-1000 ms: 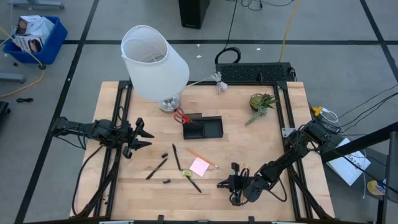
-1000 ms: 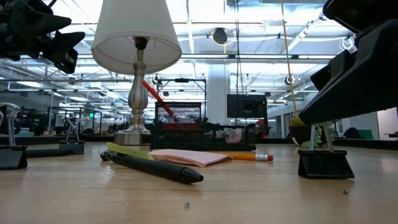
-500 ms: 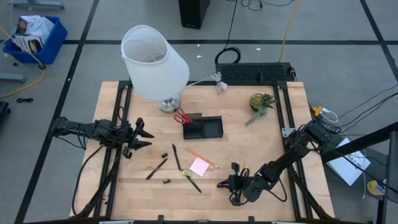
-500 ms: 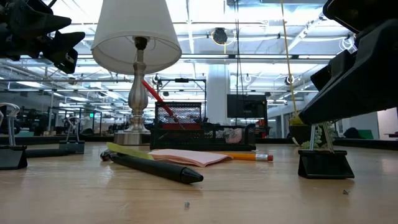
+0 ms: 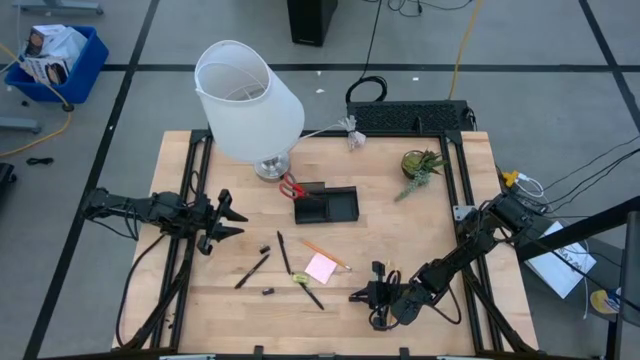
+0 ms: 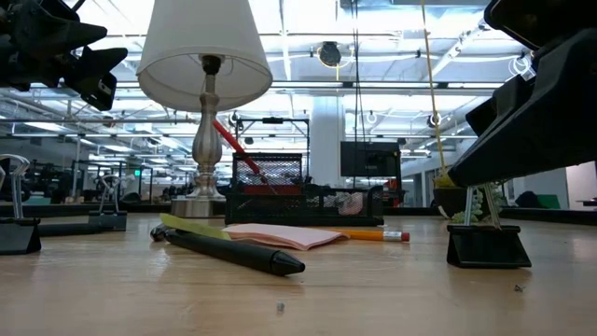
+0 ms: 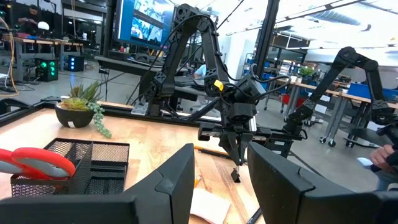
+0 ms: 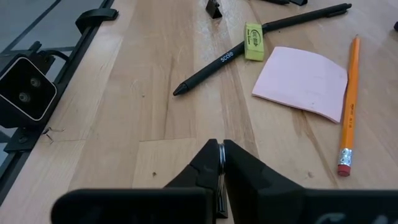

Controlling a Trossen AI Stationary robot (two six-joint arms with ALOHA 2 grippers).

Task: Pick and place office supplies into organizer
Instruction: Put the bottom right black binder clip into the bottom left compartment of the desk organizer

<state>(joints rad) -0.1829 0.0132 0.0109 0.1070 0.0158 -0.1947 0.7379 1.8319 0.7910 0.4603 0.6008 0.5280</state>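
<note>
**Nothing has moved; right gripper closed on a binder clip near the front edge**

Nothing has shifted since the earlier frames: both arms and every item sit where they were. My right gripper (image 5: 378, 291) is low over the front of the desk (image 5: 420, 240), its fingers pressed together on what looks like the wire handle of a small black binder clip (image 6: 483, 245), which rests on the wood. I judge this as the grasp step just finished, so the next move calls for a clean lift and a carry back to the organizer (image 5: 326, 204), which sits mid-desk by the lamp (image 5: 248, 100) with the red-handled scissors (image 5: 291, 186) already standing in it. The grip on that thin wire is narrow, so I would lift slowly. The pink sticky-note pad (image 8: 301, 81), orange pencil (image 8: 349, 93) and black pen (image 8: 249, 48) lie just ahead of the gripper, all still loose. My left gripper (image 5: 226, 222) hovers over the desk's left side, fingers apart and empty.
</note>
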